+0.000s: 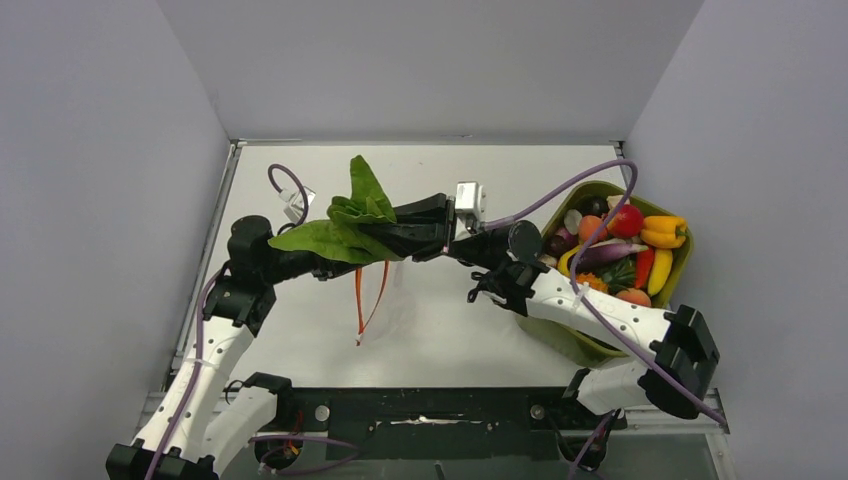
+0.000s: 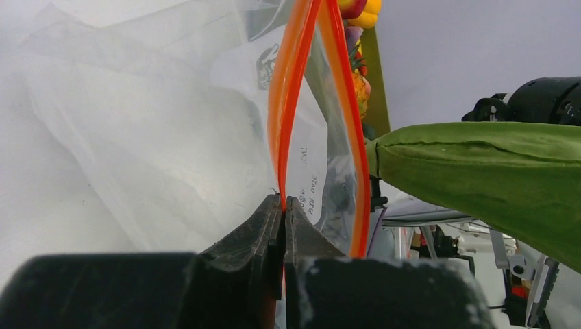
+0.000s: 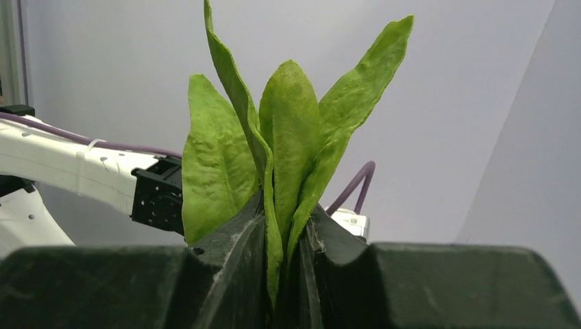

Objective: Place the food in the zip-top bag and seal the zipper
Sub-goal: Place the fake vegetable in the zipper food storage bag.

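The zip-top bag (image 2: 137,137) is limp, slick film, and you have it by its one firm part. The left gripper (image 2: 283,205) is pinched tight on one lip of the zipper (image 2: 291,82), with nothing but the orange-red strip between the jaws. From that pinch the strip runs up toward twelve o'clock in the left wrist view. The free lip bows off toward one o'clock, so the mouth gapes as a slim slot (too slim for a broad leaf, I judge). The film hangs away toward nine o'clock, crumpled; expect it to fold and slide rather than push back.

The right gripper (image 3: 281,226) is clamped on the stem end of the leafy green toy (image 3: 294,137), whose leaves fan toward twelve o'clock in its own view. It looks light and bendy, so the stem is the sound place to hold it, and the leaves should flex as they enter. In the left wrist view a leaf comes in from three o'clock, its stem end just beside the free lip and not yet inside.

The rest of the food (image 1: 625,245) sits heaped in the olive tub (image 1: 686,258), at three o'clock on the table.
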Controlling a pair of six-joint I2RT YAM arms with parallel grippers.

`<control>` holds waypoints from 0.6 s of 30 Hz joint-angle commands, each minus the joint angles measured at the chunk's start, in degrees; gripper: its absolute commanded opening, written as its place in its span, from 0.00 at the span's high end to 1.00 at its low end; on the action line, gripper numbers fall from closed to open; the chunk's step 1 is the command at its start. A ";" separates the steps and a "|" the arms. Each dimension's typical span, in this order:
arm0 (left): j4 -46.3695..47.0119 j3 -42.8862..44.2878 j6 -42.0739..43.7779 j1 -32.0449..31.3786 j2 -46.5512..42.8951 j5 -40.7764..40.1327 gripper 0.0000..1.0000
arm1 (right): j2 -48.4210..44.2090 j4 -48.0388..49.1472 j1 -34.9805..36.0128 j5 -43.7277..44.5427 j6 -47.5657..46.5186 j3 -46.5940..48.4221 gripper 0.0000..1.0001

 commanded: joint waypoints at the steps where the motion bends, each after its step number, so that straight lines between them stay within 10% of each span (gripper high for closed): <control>1: 5.43 -0.08 -1.34 -0.33 -0.28 2.45 1.00 | 2.98 14.18 1.05 -1.80 1.68 5.65 1.00; 18: 9.30 -0.65 -4.24 -0.34 -2.14 5.47 1.00 | 10.62 25.32 0.33 -2.76 -5.32 0.56 1.00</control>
